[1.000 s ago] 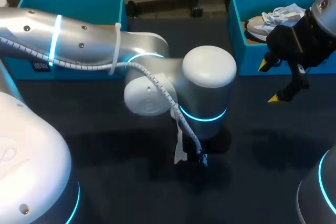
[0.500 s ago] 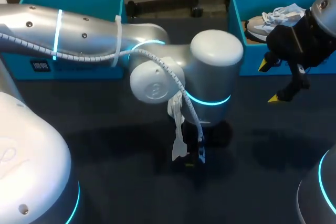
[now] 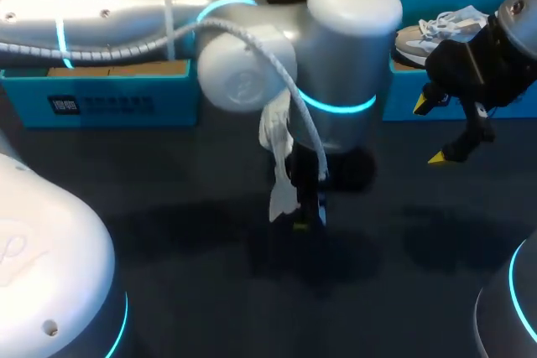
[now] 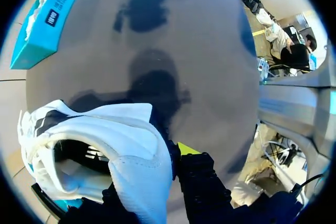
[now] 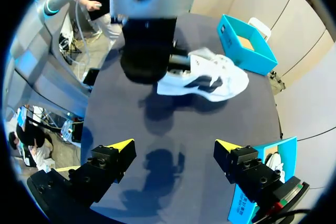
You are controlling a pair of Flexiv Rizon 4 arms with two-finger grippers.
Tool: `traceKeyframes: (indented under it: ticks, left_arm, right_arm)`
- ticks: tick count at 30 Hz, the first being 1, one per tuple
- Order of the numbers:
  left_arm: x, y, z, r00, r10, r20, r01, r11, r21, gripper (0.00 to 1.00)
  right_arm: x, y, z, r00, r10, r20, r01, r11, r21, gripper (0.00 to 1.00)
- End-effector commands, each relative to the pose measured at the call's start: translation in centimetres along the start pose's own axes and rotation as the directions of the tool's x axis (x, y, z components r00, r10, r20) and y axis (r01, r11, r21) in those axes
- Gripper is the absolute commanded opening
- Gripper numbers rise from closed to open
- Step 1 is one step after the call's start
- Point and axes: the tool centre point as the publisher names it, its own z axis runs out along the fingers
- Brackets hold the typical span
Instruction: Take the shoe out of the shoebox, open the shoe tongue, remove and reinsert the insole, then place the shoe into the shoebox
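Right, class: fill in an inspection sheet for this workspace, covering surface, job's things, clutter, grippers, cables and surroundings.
surface: dark table.
job's things: white shoe held off the table by the left gripper; teal box at left; second box at right holds another shoe.
clutter: nothing seen.
grippers: left shut on the shoe; right gripper open, holding nothing.
cables: white coiled cable along the left arm.
surroundings: people and equipment in the room beyond the table.

This is a robotics lab. Two silver robot arms with glowing blue rings, the left arm [image 3: 109, 10] and the right arm [image 3: 522, 18], stand over a dark counter [image 3: 168, 278]. It carries the teal left shoebox [image 3: 109, 105] and right shoebox [image 3: 401, 94].
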Motion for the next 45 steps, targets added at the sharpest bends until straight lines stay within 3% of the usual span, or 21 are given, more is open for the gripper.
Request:
traceKeyframes:
  ticks: [1, 12, 45]
  left_arm:
    - [0.1, 2.3, -4.5, 1.000, 0.009, 0.017, -0.009, 1.000, 0.020, 0.00]
    - [0.1, 3.3, -7.5, 0.998, 0.022, 0.054, -0.022, 1.000, 0.005, 0.00]
    - [0.3, 3.7, -7.5, 0.997, 0.026, 0.074, -0.026, 1.000, -0.008, 0.00]
  right_arm:
    - [-0.2, 0.1, 0.1, 1.000, 0.002, -0.003, -0.002, 1.000, 0.004, 1.00]
    - [-0.2, 0.1, 0.1, 1.000, 0.002, -0.003, -0.002, 1.000, 0.004, 1.00]
    - [-0.2, 0.1, 0.1, 1.000, 0.002, -0.003, -0.002, 1.000, 0.004, 1.00]
